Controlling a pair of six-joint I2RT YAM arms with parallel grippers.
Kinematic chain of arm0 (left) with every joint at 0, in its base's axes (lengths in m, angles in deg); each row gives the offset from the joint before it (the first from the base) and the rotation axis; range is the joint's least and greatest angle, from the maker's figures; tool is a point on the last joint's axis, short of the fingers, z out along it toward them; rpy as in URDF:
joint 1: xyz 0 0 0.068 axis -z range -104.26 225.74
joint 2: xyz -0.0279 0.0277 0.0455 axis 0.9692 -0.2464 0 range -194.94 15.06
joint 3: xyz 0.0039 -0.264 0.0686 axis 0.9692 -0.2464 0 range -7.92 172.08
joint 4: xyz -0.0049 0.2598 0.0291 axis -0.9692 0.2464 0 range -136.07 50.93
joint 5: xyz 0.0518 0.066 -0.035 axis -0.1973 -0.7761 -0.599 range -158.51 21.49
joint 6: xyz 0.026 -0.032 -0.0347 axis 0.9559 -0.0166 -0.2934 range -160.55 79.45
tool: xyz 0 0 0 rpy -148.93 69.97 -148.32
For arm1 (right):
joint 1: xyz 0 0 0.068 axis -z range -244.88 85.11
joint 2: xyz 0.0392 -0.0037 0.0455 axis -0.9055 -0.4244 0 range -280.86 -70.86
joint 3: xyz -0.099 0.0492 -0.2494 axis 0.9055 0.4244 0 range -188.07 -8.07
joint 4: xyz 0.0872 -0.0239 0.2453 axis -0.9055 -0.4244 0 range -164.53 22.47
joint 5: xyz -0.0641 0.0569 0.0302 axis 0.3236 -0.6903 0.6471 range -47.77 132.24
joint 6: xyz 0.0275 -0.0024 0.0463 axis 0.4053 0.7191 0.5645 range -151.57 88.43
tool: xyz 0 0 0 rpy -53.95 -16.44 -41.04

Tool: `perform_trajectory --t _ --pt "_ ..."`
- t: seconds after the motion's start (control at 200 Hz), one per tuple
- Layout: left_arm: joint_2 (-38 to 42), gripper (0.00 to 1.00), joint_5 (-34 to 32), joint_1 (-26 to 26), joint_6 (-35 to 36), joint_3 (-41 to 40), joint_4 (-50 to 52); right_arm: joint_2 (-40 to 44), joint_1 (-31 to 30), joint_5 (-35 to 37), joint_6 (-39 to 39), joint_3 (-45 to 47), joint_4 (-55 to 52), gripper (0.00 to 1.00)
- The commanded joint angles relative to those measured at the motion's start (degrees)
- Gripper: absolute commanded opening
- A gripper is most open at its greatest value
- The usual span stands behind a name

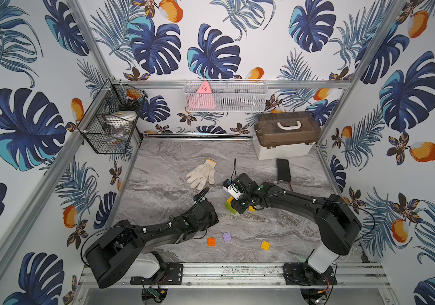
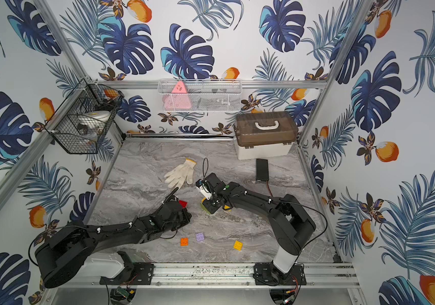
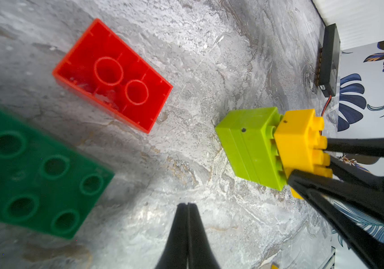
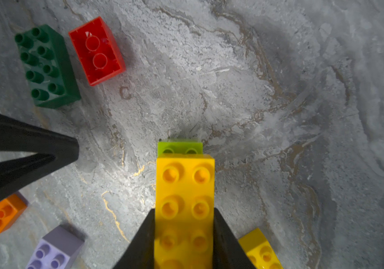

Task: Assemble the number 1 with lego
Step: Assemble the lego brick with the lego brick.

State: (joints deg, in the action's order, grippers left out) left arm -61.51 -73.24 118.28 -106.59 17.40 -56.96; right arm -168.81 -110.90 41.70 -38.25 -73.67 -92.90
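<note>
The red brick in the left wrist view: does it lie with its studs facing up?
No: the red brick shows its hollow underside with two round tubes, so it lies upside down.

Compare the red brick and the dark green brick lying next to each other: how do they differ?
Pose: the red brick lies upside down, its hollow underside with two round tubes facing up; the dark green brick sits studs up, eight studs showing.
Size: the red brick looks shorter than the dark green brick.
Shared: both are oblong and lie loose side by side on the marbled table, stacked on nothing.
</note>
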Motion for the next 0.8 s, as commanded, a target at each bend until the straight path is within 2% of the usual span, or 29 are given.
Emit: perform_trajectory --t 0.0,0.796 --pt "0.45 0.0 -0.72 -0.05 0.34 -0.51 -0.08 -0.46 -0.18 -0.34 -0.18 -1.28 0.49 0.38" --pt "0.68 0.0 -0.89 -0.09 0.04 -0.88 -0.28 -1.55 -0.23 -0.73 1.01 -0.06 0.23 0.4"
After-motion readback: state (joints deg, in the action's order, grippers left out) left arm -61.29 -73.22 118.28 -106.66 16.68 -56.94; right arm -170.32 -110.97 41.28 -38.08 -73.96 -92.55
